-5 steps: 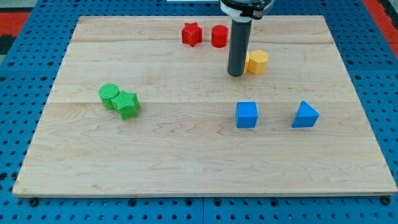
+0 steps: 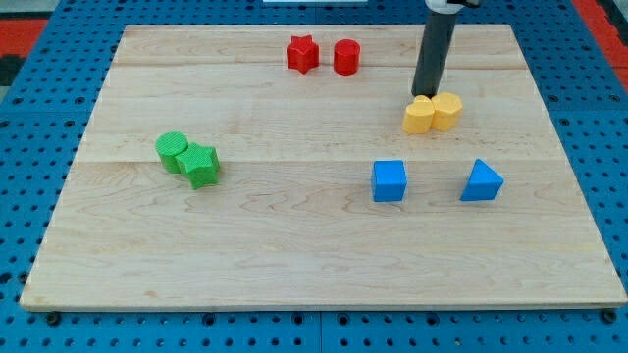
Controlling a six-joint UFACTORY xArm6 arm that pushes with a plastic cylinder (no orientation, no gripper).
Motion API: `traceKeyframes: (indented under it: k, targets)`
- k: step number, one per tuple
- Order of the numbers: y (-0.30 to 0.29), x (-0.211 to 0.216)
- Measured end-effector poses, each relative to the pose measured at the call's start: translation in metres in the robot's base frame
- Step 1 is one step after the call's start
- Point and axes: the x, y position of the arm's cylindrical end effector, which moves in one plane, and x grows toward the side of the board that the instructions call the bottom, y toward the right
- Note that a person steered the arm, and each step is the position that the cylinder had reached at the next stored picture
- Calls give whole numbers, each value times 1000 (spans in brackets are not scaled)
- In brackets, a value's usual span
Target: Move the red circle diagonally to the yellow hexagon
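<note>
The red circle [image 2: 345,57] stands near the view's top, right of a red star [image 2: 302,53]. Two yellow blocks touch each other right of centre. The right one looks like the yellow hexagon [image 2: 447,110]. The shape of the left yellow block [image 2: 419,117] is unclear. My tip [image 2: 426,94] sits just above the left yellow block, at or very near its upper edge. It is well to the right of and below the red circle, apart from it.
A green circle [image 2: 173,150] and a green star [image 2: 202,166] touch at the view's left. A blue cube [image 2: 389,181] and a blue triangle [image 2: 481,182] lie below the yellow blocks. The wooden board [image 2: 294,265] rests on a blue pegboard.
My rod has moved to the view's right and slightly up. The yellow blocks now lie further right and lower, and both show in full. The red blocks have not moved.
</note>
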Motion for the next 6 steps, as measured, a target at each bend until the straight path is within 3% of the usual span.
traceKeyframes:
  k: [2,3,4,6]
  targets:
    - [16,28]
    - [8,18]
    - [-49,13]
    - [11,21]
